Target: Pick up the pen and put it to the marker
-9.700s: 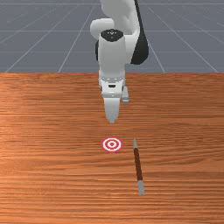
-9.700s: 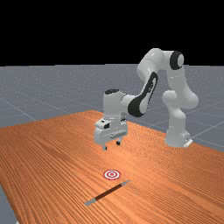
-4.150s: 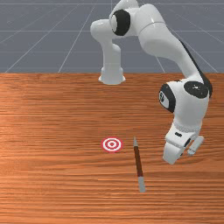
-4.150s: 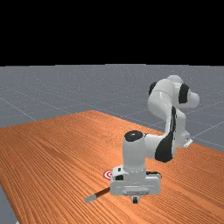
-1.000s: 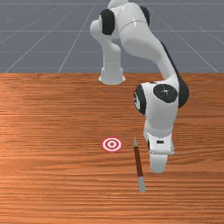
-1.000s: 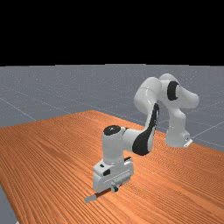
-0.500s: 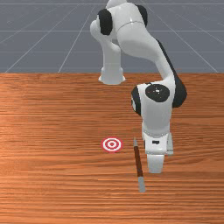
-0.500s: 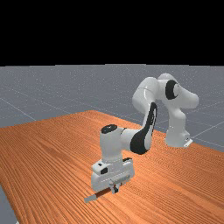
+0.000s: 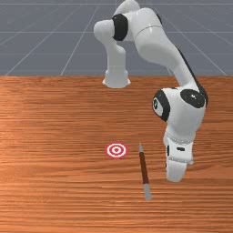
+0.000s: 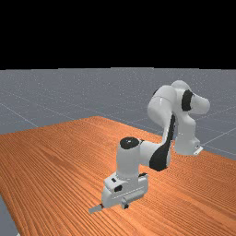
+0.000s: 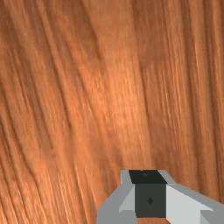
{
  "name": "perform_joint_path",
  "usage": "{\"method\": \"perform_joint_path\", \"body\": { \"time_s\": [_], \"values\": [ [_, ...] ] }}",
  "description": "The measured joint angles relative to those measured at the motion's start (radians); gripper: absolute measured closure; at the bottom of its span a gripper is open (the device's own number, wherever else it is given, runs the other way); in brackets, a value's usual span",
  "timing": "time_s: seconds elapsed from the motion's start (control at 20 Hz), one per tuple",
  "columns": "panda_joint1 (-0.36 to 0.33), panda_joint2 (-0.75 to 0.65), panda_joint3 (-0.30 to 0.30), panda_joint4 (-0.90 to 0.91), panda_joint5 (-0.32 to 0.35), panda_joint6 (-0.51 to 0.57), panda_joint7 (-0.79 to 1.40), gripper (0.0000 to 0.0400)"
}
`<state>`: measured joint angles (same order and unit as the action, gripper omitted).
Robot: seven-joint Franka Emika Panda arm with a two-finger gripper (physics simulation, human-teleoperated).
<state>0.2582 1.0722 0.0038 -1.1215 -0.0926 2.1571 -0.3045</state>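
Observation:
Low over the wood, my gripper (image 10: pixel 125 205) has its fingers together at the middle of the hand. In the front view the gripper (image 9: pixel 175 174) is right of the pen, with bare wood between them. The wrist view has the gripper's (image 11: pixel 148 176) fingertips meeting, no pen between them. The pen (image 9: pixel 144 167), brown with grey ends, lies on the table, its pointed end away from the front view's bottom. In the far view the hand hides much of the pen (image 10: pixel 95 209). The marker, a red and white ringed disc (image 9: pixel 116 150), lies left of the pen's pointed end.
The orange-brown table (image 9: pixel 54 136) extends all around the pen and marker. My arm's base (image 9: pixel 116 77) stands at its far edge in the front view, and the forearm (image 9: pixel 182 68) reaches over the front view's right side.
Over the last half second my hand has moved toward the front view's right, away from the pen. Since the earliest frames it has come down beside the pen and its fingers have shut.

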Motion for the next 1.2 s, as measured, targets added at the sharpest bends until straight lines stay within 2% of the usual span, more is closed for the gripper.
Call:
{"method": "perform_joint_path", "body": {
  "time_s": [0.05, 0.25, 0.3, 0.35, 0.4, 0.45, 0.65, 0.7, 0.75, 0.8, 1.0, 1.05, 1.2],
  "values": [
    [0.033, 0.066, -0.046, 0.110, -0.042, -0.083, 0.033, 0.0400],
    [0.022, 0.065, -0.018, 0.038, -0.016, 0.024, 0.014, 0.0397],
    [-0.032, 0.031, 0.037, -0.030, 0.015, 0.085, -0.093, 0.0398],
    [-0.031, -0.012, 0.015, -0.130, 0.011, 0.209, -0.044, 0.0399],
    [-0.040, -0.034, 0.004, -0.183, 0.004, 0.278, -0.048, 0.0399],
    [-0.081, -0.010, 0.040, -0.111, 0.009, 0.139, -0.164, 0.0399],
    [-0.139, -0.037, 0.033, -0.162, 0.014, 0.164, -0.210, 0.0400],
    [-0.125, -0.038, 0.000, -0.161, 0.001, 0.157, -0.159, 0.0400],
    [-0.154, -0.059, 0.019, -0.210, 0.018, 0.221, -0.191, 0.0400],
    [-0.174, -0.050, 0.029, -0.187, 0.014, 0.180, -0.244, 0.0400],
    [-0.227, -0.059, 0.032, -0.205, 0.033, 0.191, -0.276, 0.0400],
    [-0.212, -0.059, 0.005, -0.203, 0.011, 0.187, -0.254, 0.0400],
    [-0.230, -0.051, 0.018, -0.183, 0.024, 0.160, -0.275, 0.0400]
  ]
}}
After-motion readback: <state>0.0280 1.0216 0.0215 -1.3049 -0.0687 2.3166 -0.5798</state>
